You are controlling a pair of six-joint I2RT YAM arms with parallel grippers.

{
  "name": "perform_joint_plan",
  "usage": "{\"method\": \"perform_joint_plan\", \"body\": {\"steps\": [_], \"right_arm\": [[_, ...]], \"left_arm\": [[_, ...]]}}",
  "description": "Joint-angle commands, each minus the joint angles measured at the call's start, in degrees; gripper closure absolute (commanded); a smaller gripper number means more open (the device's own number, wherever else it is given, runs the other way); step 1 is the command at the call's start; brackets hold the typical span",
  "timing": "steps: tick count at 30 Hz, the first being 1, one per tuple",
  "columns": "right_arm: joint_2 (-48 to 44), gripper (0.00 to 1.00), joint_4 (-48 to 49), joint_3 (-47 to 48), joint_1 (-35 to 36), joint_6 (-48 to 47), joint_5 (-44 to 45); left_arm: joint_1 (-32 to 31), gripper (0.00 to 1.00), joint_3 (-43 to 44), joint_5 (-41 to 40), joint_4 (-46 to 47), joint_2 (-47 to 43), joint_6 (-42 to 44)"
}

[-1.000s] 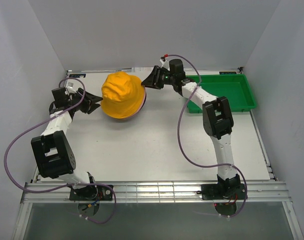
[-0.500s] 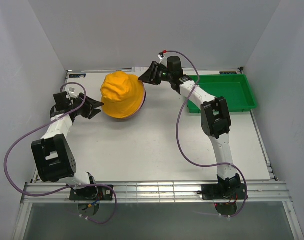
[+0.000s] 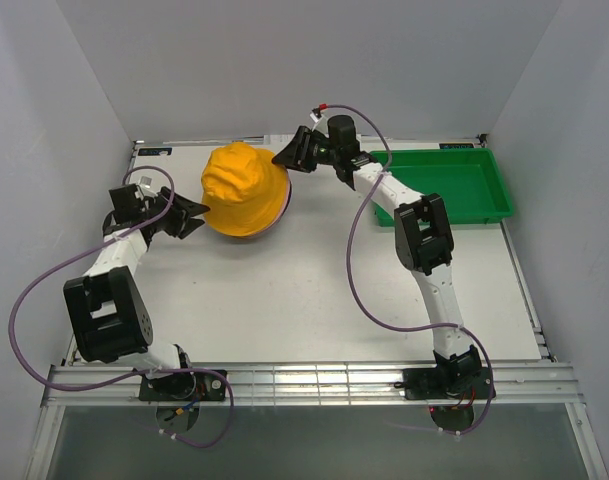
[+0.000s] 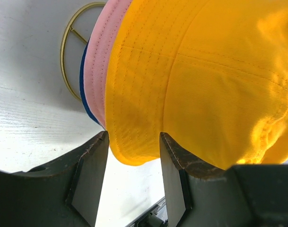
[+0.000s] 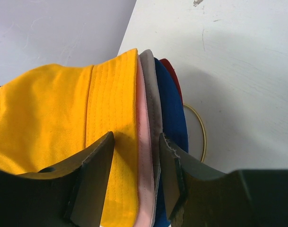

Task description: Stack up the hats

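Beneath the yellow-orange hat point(image 5: 63, 109) we see only brim edges of the pink hat point(image 5: 143, 156), grey hat point(image 5: 151, 94), blue hat point(image 5: 172, 109) and dark red hat point(image 5: 174, 78); the wire ring point(image 5: 203, 125) seems half-buried too.

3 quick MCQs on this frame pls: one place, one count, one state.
1. Where is the green tray? A) far right B) near left C) centre
2. Brim colours showing in the right wrist view? A) three B) five C) seven
3. State of the left fingers? A) pressed together B) apart, brim of the yellow hat between C) holding the tray
1 A: it lies far right in the top view. 2 B: yellow hat, pink hat, grey hat, blue hat, dark red hat. 3 B: gap shows, brim inside it.
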Motion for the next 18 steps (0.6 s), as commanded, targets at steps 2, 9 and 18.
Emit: {"method": "perform_joint_plan", "body": {"steps": [2,9,18], "right_arm": [[-1.32,0.52,3.06,-1.13,0.73,0.32,-1.24],[-4.22,0.68,4.73,-7.54,0.73,0.32,-0.98],[-6.68,0.84,6.14,-12.83,0.82,0.32,-0.71]], "left_arm": [[-0.65,0.43,-0.96,0.40,2.57,0.13,-0.89],[-1.36,0.44,-1.13,0.31,5.20,1.98,-2.65],[-1.80,0.54,-0.87,-0.56,7.40,3.04,-4.41]]}}
